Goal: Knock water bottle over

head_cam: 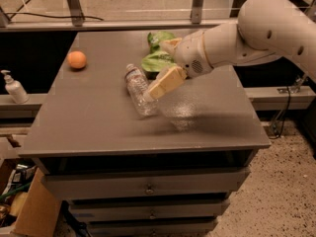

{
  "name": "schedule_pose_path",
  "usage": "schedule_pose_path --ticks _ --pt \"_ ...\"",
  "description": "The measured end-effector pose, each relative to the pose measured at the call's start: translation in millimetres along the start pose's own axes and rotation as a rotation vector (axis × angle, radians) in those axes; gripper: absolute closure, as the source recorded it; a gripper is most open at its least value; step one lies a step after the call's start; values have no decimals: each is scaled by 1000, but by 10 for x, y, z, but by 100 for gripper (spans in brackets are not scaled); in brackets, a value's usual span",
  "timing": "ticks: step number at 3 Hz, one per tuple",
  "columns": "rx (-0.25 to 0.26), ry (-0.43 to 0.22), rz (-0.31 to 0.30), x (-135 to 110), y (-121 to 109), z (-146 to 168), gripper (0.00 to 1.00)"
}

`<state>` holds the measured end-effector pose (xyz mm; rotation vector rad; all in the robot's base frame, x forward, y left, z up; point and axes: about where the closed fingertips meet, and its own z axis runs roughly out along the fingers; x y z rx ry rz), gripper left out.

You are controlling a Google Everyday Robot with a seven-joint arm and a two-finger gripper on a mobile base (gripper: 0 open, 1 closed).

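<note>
The water bottle (138, 90) is clear ribbed plastic with a white cap and a white-and-red label band. It lies on its side on the grey table (89, 117), cap pointing to the far left, near the middle. My gripper (160, 87) reaches in from the right on the white arm (247, 38). Its cream fingertips (157, 89) are right beside the bottle's right side, at about mid-length.
An orange (76, 59) sits at the table's far left. A green bag (159, 53) lies behind the gripper. A white pump dispenser (14, 87) stands on a lower ledge at the left. A cardboard box (29, 216) is on the floor at the lower left.
</note>
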<state>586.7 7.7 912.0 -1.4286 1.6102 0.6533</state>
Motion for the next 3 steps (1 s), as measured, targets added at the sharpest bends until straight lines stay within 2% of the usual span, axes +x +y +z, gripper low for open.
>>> schedule_pose_path --ticks 2,3 --pt "57 51 4 545 -204 -738 0" --pt "57 51 4 544 -204 -737 0"
